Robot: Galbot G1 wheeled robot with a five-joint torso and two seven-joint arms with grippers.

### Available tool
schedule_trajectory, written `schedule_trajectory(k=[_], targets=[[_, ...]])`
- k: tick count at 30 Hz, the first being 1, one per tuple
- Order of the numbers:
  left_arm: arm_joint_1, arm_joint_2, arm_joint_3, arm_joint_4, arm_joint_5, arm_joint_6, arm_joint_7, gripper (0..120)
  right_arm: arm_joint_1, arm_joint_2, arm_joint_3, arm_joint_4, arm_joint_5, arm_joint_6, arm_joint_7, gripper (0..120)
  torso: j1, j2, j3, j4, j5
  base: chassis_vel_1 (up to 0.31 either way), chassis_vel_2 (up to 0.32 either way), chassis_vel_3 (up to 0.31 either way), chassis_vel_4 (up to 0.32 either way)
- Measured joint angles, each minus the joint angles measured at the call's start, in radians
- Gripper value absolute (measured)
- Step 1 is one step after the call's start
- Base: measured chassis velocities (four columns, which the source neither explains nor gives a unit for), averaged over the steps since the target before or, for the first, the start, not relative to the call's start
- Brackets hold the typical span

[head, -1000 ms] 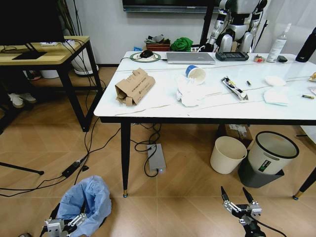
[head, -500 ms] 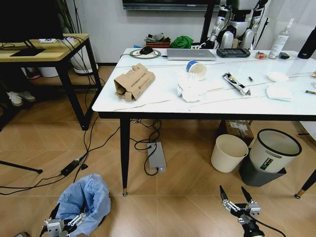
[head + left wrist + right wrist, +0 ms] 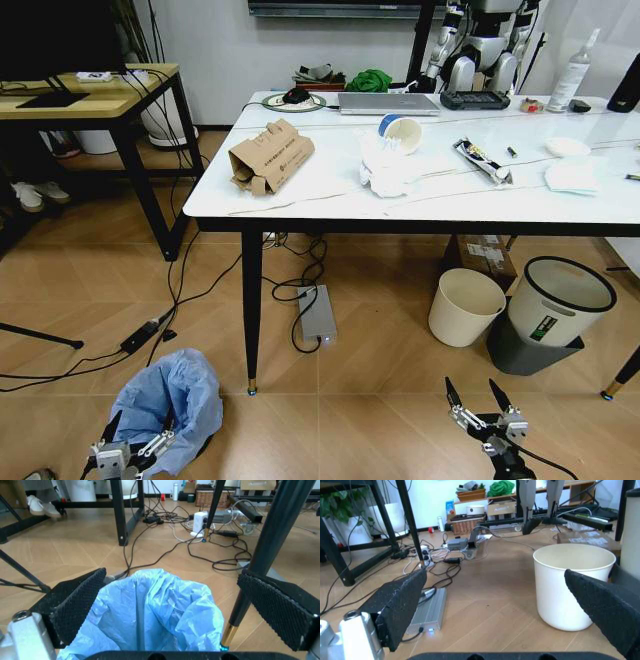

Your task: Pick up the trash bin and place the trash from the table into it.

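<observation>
The trash bin (image 3: pixel 168 403), lined with a puffy light-blue bag, stands on the floor at the lower left, near the table leg. My left gripper (image 3: pixel 135 438) is open at its near rim. In the left wrist view the bag (image 3: pixel 160 611) sits between the spread pads of the left gripper (image 3: pixel 171 576). My right gripper (image 3: pixel 472 392) hangs open and empty over the floor at the lower right. On the marble table (image 3: pixel 320 200) lies the trash: a crushed carton (image 3: pixel 270 157), a paper cup (image 3: pixel 400 132), crumpled tissues (image 3: pixel 385 172) and a wrapper (image 3: pixel 482 162).
A cream bucket (image 3: pixel 468 307) and a white-and-grey bin (image 3: pixel 558 303) stand under the table's right side. A power brick (image 3: pixel 318 315) and cables lie on the floor by the leg. The yellow desk (image 3: pixel 90 100) stands at the left. A laptop (image 3: pixel 385 103) and a bottle (image 3: pixel 575 75) sit at the table's far edge.
The whole head view has shifted a little, so the table sits slightly higher in the picture. Both grippers and the bin keep their places in the view.
</observation>
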Motion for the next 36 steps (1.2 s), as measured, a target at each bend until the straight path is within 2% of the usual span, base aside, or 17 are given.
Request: schedule_trajectory(k=[24,28,36], targets=[[-0.005,-0.003,-0.002,0.009,0.003,-0.017,0.001,100,0.001,-0.001,0.0,-0.004,0.0,0.003,-0.001,100,-0.025,-0.092,-0.068,0.0,0.0,0.0,0.0,0.0,0.0],[-0.006,-0.004,-0.002,0.01,0.001,-0.031,0.009,100,0.001,-0.001,-0.001,-0.007,0.0,0.004,-0.001,100,-0.031,-0.116,-0.086,0.0,0.0,0.0,0.0,0.0,0.0],[-0.007,-0.002,-0.011,0.013,-0.013,-0.033,0.016,100,0.001,0.001,-0.004,-0.015,-0.001,0.009,-0.002,100,-0.035,-0.127,-0.093,0.0,-0.0001,0.0,0.0,0.0,0.0]])
